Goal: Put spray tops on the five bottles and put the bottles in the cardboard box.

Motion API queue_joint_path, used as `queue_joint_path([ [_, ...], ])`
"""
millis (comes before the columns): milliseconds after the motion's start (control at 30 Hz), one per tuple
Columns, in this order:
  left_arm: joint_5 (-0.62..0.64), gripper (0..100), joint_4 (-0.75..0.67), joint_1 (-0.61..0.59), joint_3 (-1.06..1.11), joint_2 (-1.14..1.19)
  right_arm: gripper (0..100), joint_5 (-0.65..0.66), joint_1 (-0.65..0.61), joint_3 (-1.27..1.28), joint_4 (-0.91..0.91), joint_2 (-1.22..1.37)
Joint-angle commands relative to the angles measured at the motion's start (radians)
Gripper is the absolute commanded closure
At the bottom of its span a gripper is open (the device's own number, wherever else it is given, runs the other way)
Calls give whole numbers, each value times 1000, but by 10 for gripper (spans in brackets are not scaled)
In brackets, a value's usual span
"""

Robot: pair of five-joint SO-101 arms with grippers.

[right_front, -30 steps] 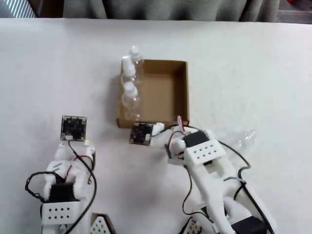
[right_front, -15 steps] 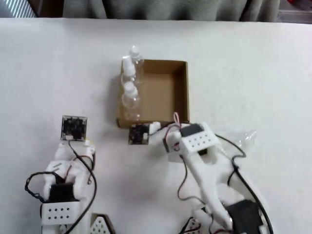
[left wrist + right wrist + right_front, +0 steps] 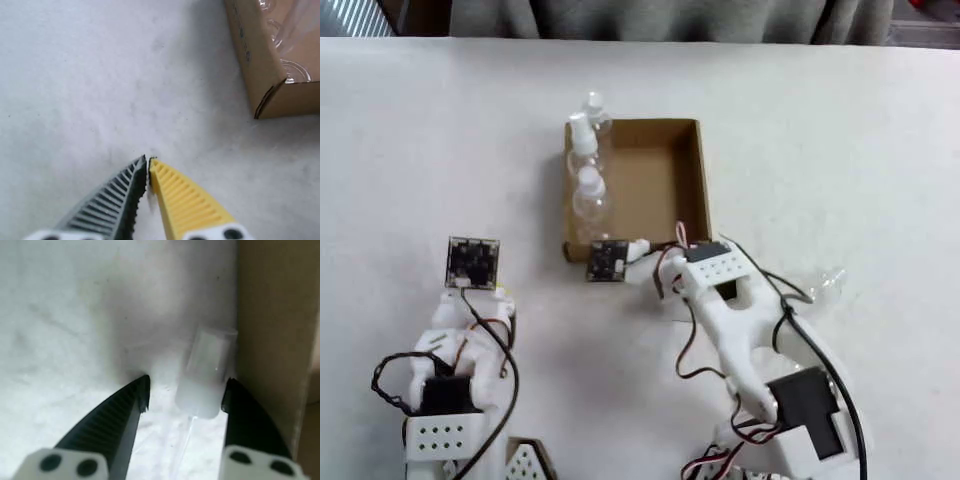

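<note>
My right gripper (image 3: 185,390) stands open around a white spray top (image 3: 205,374), which lies on the table against the outer wall of the cardboard box (image 3: 272,325). In the high view the right arm (image 3: 720,285) stretches to the near side of the cardboard box (image 3: 655,190). Three clear bottles with spray tops (image 3: 588,165) stand along one side of the box. Another clear bottle (image 3: 820,285) lies on the table beside the right arm. My left gripper (image 3: 148,162) is shut and holds nothing, low over bare table near a box corner (image 3: 270,75).
The left arm (image 3: 455,360) sits at the near left of the white table (image 3: 440,130). Grey curtains (image 3: 670,18) hang beyond the far edge. Open tabletop lies to the left and right of the box.
The right arm has moved a little forward and leftward at the box's near wall, and the box has shifted slightly. The left arm has kept still.
</note>
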Motion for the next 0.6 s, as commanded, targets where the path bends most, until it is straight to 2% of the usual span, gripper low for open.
queue_joint_path([
  [0, -14, 978, -26, -7, -6, -10, 783, 8, 2, -41, -27, 5],
  [133, -14, 978, -26, -7, -6, -10, 916, -5, 1, -41, -21, -25],
  [200, -14, 978, -26, -7, -6, -10, 988, -72, 1, -41, -22, -56],
  [433, -12, 978, -28, -8, -6, -10, 982, -284, -19, -41, 45, -232],
  [567, -9, 978, -28, -8, -6, -10, 982, -546, -97, -52, 134, -378],
])
